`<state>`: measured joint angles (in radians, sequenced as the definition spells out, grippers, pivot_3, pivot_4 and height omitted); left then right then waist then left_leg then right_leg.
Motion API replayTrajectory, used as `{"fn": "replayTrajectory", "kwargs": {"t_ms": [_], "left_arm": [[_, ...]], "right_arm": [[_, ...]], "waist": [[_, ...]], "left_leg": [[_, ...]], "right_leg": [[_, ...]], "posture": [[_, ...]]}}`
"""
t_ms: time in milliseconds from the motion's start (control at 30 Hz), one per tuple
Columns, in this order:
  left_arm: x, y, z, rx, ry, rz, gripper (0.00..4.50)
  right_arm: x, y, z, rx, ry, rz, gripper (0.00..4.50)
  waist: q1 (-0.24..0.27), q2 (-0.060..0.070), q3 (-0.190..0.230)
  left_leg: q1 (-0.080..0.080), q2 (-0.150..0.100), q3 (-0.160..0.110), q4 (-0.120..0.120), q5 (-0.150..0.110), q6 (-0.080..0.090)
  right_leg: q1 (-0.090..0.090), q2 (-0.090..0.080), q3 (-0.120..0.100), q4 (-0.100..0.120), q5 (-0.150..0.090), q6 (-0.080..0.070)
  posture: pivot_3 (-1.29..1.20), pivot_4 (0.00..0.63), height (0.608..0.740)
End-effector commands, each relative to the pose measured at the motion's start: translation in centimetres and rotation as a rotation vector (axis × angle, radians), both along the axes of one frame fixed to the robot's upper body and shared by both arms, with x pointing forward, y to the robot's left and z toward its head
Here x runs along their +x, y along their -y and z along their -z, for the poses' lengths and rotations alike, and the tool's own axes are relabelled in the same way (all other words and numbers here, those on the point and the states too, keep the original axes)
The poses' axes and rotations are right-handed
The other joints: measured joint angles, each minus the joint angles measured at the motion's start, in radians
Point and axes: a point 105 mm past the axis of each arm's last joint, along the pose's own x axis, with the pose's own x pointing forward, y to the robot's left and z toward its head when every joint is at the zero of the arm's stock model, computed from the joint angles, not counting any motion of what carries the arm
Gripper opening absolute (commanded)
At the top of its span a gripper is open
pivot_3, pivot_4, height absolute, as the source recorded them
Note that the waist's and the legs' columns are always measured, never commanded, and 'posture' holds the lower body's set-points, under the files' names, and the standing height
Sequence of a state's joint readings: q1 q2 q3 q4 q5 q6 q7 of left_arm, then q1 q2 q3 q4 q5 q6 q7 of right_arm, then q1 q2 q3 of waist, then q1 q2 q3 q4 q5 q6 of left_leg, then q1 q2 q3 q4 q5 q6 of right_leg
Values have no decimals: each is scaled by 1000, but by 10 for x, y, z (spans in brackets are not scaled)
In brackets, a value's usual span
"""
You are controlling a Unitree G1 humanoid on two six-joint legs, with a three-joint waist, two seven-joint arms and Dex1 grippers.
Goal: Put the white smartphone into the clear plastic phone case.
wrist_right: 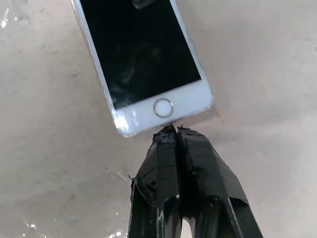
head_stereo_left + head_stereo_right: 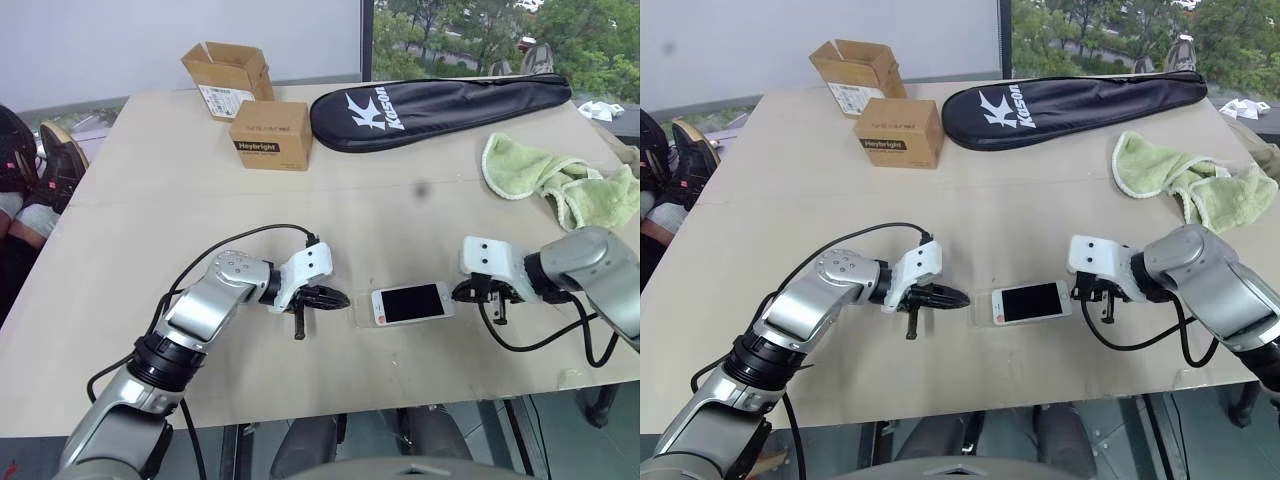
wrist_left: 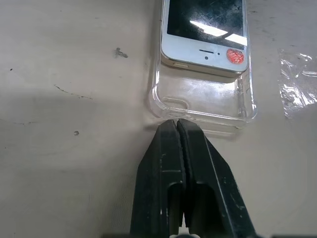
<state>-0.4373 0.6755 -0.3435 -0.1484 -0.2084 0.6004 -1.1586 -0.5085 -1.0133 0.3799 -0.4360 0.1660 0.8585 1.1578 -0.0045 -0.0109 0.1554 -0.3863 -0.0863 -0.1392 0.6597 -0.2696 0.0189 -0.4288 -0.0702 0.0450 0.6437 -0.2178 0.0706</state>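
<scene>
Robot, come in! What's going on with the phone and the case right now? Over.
Both grippers shut: left gripper at case end, right gripper at phone end. Phone partly in. Nothing blocking.

smartphone point(image 2: 412, 303) partly in case point(image 3: 203, 101), left gripper point(image 2: 343, 298) left, right gripper point(image 2: 462, 292) right

Beige table point(image 2: 200, 200), open cardboard box point(image 2: 226, 78) beside a closed brown box point(image 2: 271, 135), black racket bag point(image 2: 440, 106), crumpled green towel point(image 2: 560, 183), perhaps a person's shoes point(image 2: 60, 150) at left edge
</scene>
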Motion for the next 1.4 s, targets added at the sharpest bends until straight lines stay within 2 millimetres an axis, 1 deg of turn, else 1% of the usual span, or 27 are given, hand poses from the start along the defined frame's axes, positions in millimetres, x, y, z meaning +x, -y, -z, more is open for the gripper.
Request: {"fn": "replayTrajectory", "kwargs": {"t_ms": [33,467,600,667,867,1000,1100,1233,1267,1333,1400], "left_arm": [[-2,7,-9,-13,42,35,0],[-1,7,-10,-15,54,30,0],[-1,7,-10,-15,56,32,0],[-1,7,-10,-15,56,31,0],[0,8,-10,-20,57,27,0],[2,4,-13,-27,68,16,0],[6,2,-26,-90,76,-8,0],[6,6,-42,-198,84,6,0],[5,11,-45,-228,88,15,0],[-2,19,-48,-266,77,49,0],[-8,25,-44,-271,57,73,0]], "right_arm": [[-2,-12,-8,15,32,-50,22],[-10,-32,0,61,3,-90,22],[-13,-47,-1,98,4,-117,22],[-13,-50,-1,107,5,-121,22],[-11,-53,-2,117,15,-116,22],[-7,-45,-9,135,32,-83,22],[-5,-44,-21,221,47,-72,22],[-6,-51,-36,397,64,-94,22],[-6,-52,-40,468,51,-86,22],[-5,-46,-39,549,33,-55,22],[-2,-34,-28,579,28,-15,22]], "waist": [[0,0,0],[0,0,0],[-2,0,0],[-2,0,0],[-1,0,0],[-1,0,0],[-2,0,0],[-3,0,0],[-3,0,0],[-3,-1,0],[0,-1,-1]], "left_leg": [[0,0,0,0,0,0],[0,0,0,0,0,0],[0,0,0,0,0,0],[0,0,0,0,0,0],[-1,-1,0,2,0,0],[-1,0,-1,2,0,0],[-1,0,-1,2,0,0],[-1,0,-2,2,0,0],[-1,0,-2,2,0,0],[-1,0,-1,2,0,0],[-1,0,-1,3,0,0]], "right_leg": [[0,0,0,0,0,0],[0,0,0,0,0,0],[0,0,0,0,0,0],[0,0,0,1,0,0],[0,0,0,1,0,0],[0,0,-1,1,0,0],[0,0,-1,1,0,0],[0,0,-1,1,0,0],[0,0,-1,1,0,0],[0,0,-1,1,0,0],[0,0,-1,1,0,0]], "posture": [[0,150,740],[0,150,740],[0,150,740],[0,150,740],[0,150,740],[0,150,740],[0,150,740],[0,150,740],[0,150,740],[0,150,740],[0,150,740]]}}
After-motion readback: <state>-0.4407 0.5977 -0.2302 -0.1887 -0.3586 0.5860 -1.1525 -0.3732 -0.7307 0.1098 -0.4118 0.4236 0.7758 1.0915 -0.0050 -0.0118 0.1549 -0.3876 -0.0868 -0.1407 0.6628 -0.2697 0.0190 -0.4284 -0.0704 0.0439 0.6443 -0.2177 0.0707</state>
